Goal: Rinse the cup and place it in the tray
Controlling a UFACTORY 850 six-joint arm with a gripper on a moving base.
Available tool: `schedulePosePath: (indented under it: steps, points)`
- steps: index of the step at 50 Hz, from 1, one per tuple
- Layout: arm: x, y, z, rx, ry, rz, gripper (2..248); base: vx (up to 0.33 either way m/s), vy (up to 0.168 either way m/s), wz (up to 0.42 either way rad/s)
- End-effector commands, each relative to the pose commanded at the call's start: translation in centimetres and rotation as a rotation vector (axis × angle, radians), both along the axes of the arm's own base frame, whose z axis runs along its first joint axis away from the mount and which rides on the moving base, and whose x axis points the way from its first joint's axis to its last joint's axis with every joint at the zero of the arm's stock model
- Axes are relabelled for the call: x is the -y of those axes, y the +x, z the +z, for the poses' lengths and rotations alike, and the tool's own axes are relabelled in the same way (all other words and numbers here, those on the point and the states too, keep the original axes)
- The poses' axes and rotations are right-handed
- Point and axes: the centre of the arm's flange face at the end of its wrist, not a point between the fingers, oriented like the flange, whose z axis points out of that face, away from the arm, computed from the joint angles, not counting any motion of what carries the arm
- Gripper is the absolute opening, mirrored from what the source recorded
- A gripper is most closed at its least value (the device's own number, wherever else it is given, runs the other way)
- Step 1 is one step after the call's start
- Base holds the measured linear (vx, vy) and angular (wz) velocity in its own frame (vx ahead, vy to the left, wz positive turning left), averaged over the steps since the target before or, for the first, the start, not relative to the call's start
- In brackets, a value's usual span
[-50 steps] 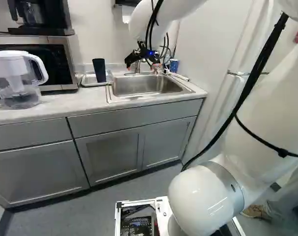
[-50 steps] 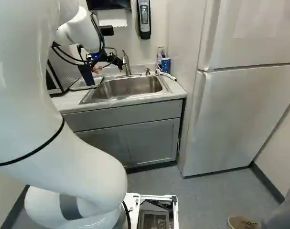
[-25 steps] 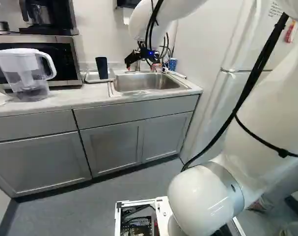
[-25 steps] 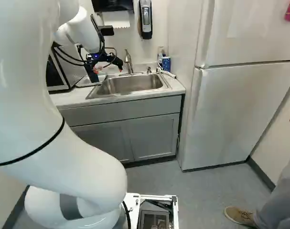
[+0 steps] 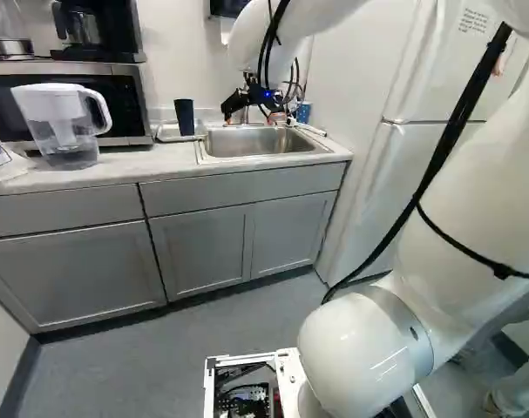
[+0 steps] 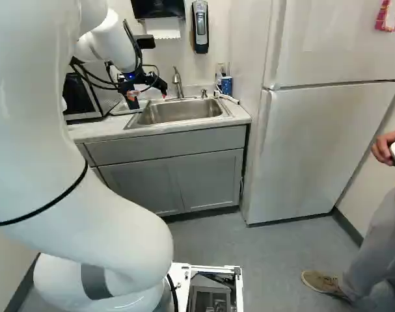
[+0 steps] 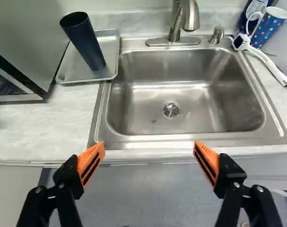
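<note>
Pincer [image 7: 148, 144]: open, empty, short of the sink [image 7: 219, 109].
Cup [image 5: 185, 117]: upright on the tray [image 7: 110, 45], upper left of the left base view; can't tell if rinsed.
Tray: placement looks done, so retreat seems next; back straight off, no nudge.
Faucet [image 7: 175, 23]: no water visible; clear it before any swing.

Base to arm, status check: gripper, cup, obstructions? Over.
Gripper open, empty, short of the counter. Dark cup standing in the tray. Nothing seen between gripper and cup; faucet off to one side.
</note>
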Motion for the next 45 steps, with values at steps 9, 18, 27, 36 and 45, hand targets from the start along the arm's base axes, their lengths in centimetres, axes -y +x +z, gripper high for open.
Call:
schedulePosePath:
  steps: [9, 18, 27, 36, 45]
  points:
    - [0.0, 0.0, 0.0, 0.0, 0.0, 0.0, 247, -0.121, 0.001, 0.006]
    - [0.0, 0.0, 0.0, 0.0, 0.0, 0.0, 247, -0.125, -0.003, 0.005]
    - [0.0, 0.0, 0.0, 0.0, 0.0, 0.0, 247, -0.117, -0.004, 0.006]
    - [0.0, 0.0, 0.0, 0.0, 0.0, 0.0, 247, -0.003, 0.011, 0.001]
    - [0.04, -0.02, -0.11, 0.001, 0.001, 0.0, 247, 0.0, 0.0, 0.0]
